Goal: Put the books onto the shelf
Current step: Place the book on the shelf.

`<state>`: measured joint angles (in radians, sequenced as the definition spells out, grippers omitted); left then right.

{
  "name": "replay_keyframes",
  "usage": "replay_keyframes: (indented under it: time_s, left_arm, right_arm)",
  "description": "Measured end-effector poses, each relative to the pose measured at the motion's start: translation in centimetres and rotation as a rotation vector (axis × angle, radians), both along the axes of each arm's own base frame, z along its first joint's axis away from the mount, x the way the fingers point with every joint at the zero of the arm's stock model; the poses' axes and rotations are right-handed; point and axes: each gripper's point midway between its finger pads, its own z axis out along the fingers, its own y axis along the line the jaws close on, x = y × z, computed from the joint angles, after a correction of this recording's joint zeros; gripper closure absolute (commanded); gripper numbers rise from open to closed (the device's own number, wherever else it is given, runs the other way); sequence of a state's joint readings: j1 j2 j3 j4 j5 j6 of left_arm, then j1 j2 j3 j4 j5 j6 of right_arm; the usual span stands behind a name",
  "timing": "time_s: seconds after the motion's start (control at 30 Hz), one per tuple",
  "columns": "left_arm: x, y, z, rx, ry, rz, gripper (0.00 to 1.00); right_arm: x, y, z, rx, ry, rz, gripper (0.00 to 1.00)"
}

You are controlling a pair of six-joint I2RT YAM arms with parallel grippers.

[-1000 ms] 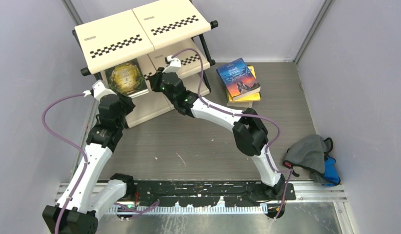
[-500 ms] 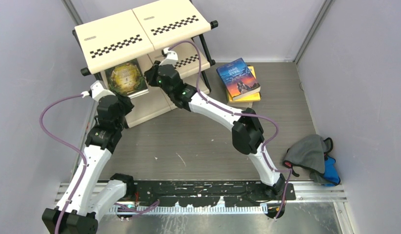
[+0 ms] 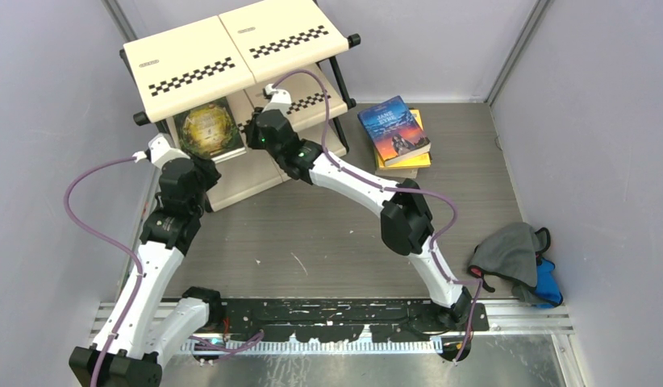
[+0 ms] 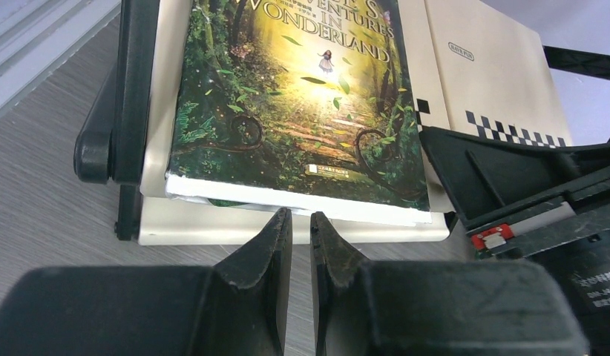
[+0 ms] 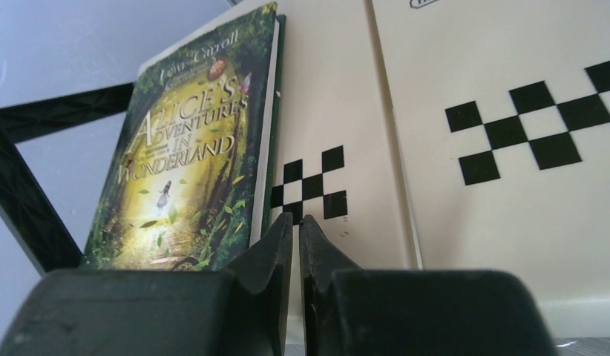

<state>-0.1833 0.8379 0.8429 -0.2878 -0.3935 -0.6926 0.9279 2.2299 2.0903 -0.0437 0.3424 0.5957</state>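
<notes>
Seemingly flat on shelf: green book.

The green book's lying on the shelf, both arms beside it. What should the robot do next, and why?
Probably pull the right tool back and swing it toward the blue book topping the pile beside the shelf. The green book lies flat on the middle tier, the left tool is shut and empty like the right, which is nearer that pile.

The blue, sunset-covered paperback hides the covers of the yellow-edged books stacked underneath it.
</notes>
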Motion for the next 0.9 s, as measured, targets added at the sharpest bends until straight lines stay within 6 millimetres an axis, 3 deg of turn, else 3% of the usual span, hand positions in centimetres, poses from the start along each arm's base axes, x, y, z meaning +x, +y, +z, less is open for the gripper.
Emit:
replay_keyframes:
  time_s: [0.9]
  left_arm:
    - [0.3, 0.0, -1.8, 0.004, 0.041, 0.009, 0.84]
  right_arm:
    - [-0.2, 2.2, -0.6, -0.069, -0.01, 0.032, 0.86]
